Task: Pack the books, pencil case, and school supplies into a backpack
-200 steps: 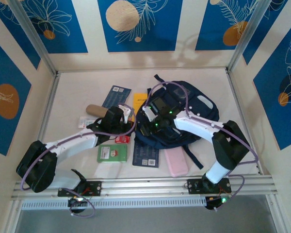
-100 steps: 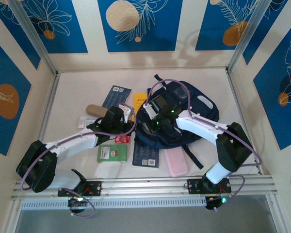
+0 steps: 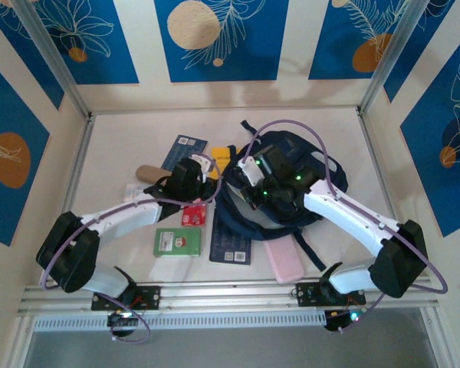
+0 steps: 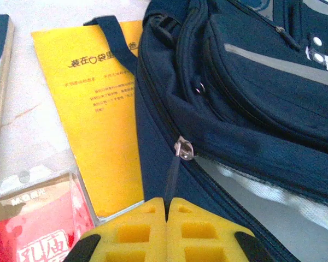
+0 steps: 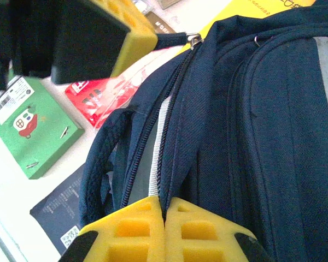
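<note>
Jaws closed: left on zipper pull, right on backpack.

Yellow bk partly hid under backpack.

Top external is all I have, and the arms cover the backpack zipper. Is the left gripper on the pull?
Observer: Yes. In the left wrist view the left gripper has its jaws shut on the grey zipper pull, just below the slider.
Operator: And the other arm?
Observer: The right gripper has its jaws shut on the edge of the backpack at the opening, beside the handle loop.
Operator: Zipper open at all?
Observer: Seems partly open: pale lining shows in the gap past the slider.
</note>
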`<move>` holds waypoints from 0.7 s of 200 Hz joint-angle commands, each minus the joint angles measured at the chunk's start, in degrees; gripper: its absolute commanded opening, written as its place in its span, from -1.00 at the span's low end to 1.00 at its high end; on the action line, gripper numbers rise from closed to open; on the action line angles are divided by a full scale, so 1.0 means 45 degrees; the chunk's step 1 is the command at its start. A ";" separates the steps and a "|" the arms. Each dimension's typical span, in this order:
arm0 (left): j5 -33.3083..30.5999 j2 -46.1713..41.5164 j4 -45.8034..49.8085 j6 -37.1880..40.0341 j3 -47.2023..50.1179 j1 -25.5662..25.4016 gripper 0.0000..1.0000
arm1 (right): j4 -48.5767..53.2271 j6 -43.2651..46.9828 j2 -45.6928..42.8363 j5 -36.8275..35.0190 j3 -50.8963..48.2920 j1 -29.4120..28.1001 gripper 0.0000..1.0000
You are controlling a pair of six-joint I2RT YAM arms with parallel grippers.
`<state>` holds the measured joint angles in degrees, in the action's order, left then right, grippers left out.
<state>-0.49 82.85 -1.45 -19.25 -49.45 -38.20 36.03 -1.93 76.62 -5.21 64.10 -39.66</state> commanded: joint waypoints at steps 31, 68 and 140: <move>-0.0183 0.1051 -0.1174 0.0110 -0.0579 0.0443 -1.00 | 0.0469 0.1103 -0.1588 0.0299 -0.0142 0.0206 -1.00; 0.0069 0.2744 -0.1962 -0.0232 -0.1402 0.0471 -1.00 | 0.0259 0.1113 -0.2241 0.0484 -0.0161 0.0750 -1.00; 0.2119 0.7091 -0.4255 -0.2589 -0.4674 0.1254 -1.00 | -0.0736 0.0467 -0.3124 0.1450 -0.0600 0.1620 -1.00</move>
<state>3.97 108.44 -15.09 -24.80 -65.19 -34.96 36.51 1.30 64.93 -2.66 61.43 -33.26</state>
